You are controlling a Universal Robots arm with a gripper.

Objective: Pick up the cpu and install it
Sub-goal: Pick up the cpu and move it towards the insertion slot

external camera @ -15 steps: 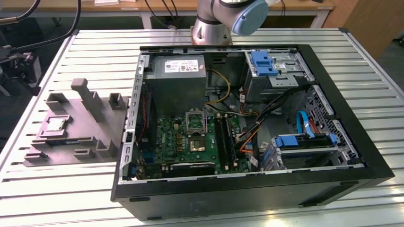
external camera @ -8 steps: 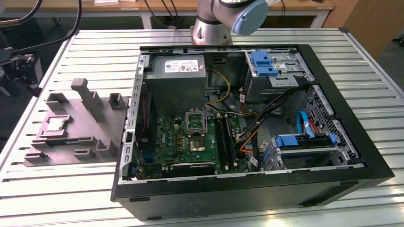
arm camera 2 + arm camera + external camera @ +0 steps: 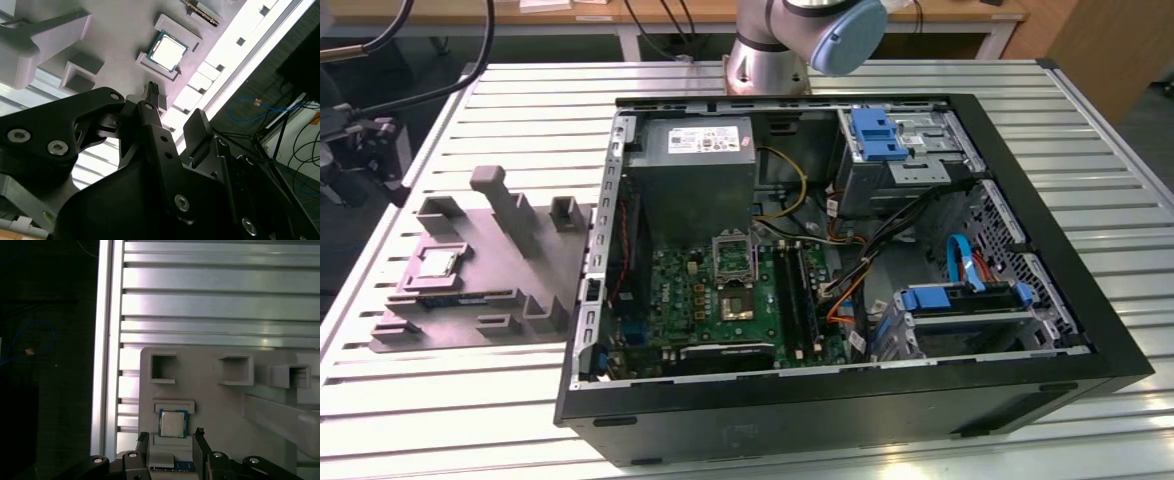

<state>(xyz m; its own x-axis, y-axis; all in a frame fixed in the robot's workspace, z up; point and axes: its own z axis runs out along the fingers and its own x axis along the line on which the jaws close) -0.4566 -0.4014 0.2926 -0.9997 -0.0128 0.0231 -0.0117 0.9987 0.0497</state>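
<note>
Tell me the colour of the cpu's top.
Dull silver, bluish rim; the small square cpu shows best in the second wrist view.

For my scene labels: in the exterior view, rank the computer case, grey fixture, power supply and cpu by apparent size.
Largest to smallest:
1. computer case
2. grey fixture
3. power supply
4. cpu, by far the smallest

I see the cpu [image 3: 173, 423] as a small, flat, square chip with a dull silver top and a thin darker rim. It lies level and face up, squarely seated in a shallow framed pocket of the grey fixture [image 3: 215, 400]. In the exterior view that pocket is toward the fixture's left end, and the fixture rests on the slatted table [image 3: 454, 400].
</note>
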